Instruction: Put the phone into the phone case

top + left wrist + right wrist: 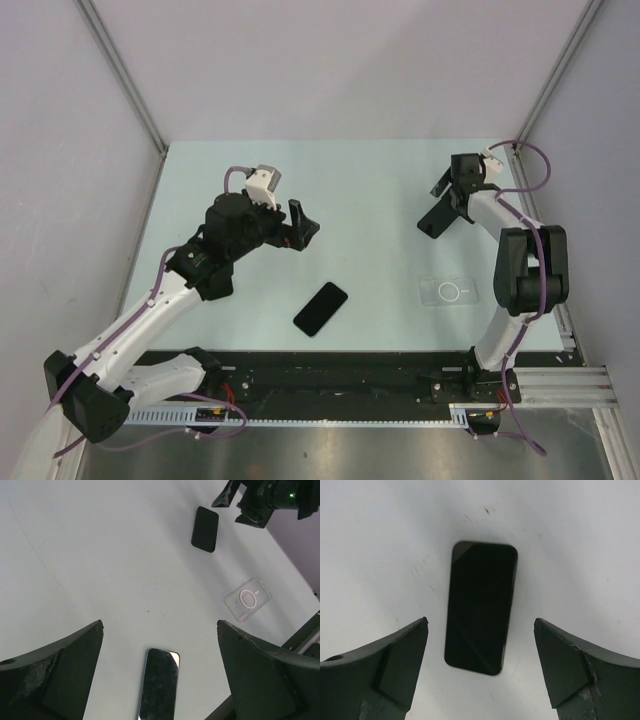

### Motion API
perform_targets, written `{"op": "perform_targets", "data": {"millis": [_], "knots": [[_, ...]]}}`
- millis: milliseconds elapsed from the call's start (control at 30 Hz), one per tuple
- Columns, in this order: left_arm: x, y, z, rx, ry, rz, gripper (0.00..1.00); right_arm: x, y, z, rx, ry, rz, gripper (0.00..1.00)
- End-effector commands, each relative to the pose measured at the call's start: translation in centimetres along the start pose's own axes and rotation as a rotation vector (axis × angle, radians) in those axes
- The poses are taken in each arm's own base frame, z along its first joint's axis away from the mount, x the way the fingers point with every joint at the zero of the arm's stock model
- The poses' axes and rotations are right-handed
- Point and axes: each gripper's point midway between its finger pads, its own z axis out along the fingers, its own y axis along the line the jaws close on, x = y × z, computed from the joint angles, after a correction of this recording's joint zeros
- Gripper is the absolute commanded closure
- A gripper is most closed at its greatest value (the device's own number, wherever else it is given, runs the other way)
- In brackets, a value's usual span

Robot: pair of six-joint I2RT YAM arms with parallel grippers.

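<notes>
right gripper (480,621): fingers apart, nothing held. it hangs over the far phone (481,605), a black slab lying flat on the table (380,180) in the far right part of the work area. in the right wrist view the far phone sits centred between the two fingers and clear of both. its long axis runs across the line of closing, so the fingers would meet its two long edges. judgement: this alignment suits a pinch across the short width; the wrist needs no turn, only a straight descent before closing. left gripper (160,623): fingers fully apart, nothing held, raised over the middle of the table. a second slab, the near phone (320,308), lies on the near side of it, long axis slanted from near left to far right. phone case (449,292): clear shell, empty, flat on the table with its white ring mark showing, long axis running left to right. it lies on the near side of the right gripper, close by the right arm's elbow, and well to the right of the near phone. judgement: the right arm is the nearer arm to both the far phone and the phone case, so the carry runs from far to near. the phone's long axis must then be brought into line with that of the case; the amount of turn cannot be told. risk: a thin slab flat on the table offers little edge to grip.
</notes>
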Motion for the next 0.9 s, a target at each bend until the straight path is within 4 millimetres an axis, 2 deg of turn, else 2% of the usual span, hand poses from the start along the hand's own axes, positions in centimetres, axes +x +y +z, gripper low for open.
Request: {"op": "perform_targets", "data": {"millis": [0, 67, 200, 233, 333, 533, 733, 867], "knots": [[-2.6, -1.7, -1.2, 0.061, -0.066, -0.025, 0.0, -2.0, 1.3, 1.2, 0.072, -0.08, -0.046, 0.02], [-2.7, -1.6, -1.2, 0.059, -0.065, -0.027, 0.0, -2.4, 1.7, 1.7, 0.1, -0.1, -0.066, 0.0], [-2.7, -2.0, -1.4, 0.074, -0.065, -0.036, 0.0, -1.3, 2.1, 3.5, 0.131, -0.079, -0.071, 0.0], [-2.5, -2.0, -1.3, 0.076, -0.061, -0.039, 0.0, -0.5, 2.3, 4.1, 0.138, -0.059, -0.075, 0.0], [-2.3, -2.3, -1.1, 0.094, -0.052, -0.048, 0.0, 0.0, 2.7, 4.5, 0.164, -0.045, -0.082, 0.0], [-2.3, -2.4, -1.2, 0.1, -0.048, -0.054, 0.0, 1.1, 2.4, 5.4, 0.194, -0.003, -0.076, 0.0], [-2.1, -2.3, -1.0, 0.099, -0.045, -0.059, 0.0, 2.4, 0.5, 6.6, 0.224, 0.064, -0.055, 0.02], [-1.8, -2.5, -0.6, 0.107, -0.026, -0.062, 0.0, 2.7, 0.7, 7.0, 0.207, 0.076, -0.062, 0.04]]}}
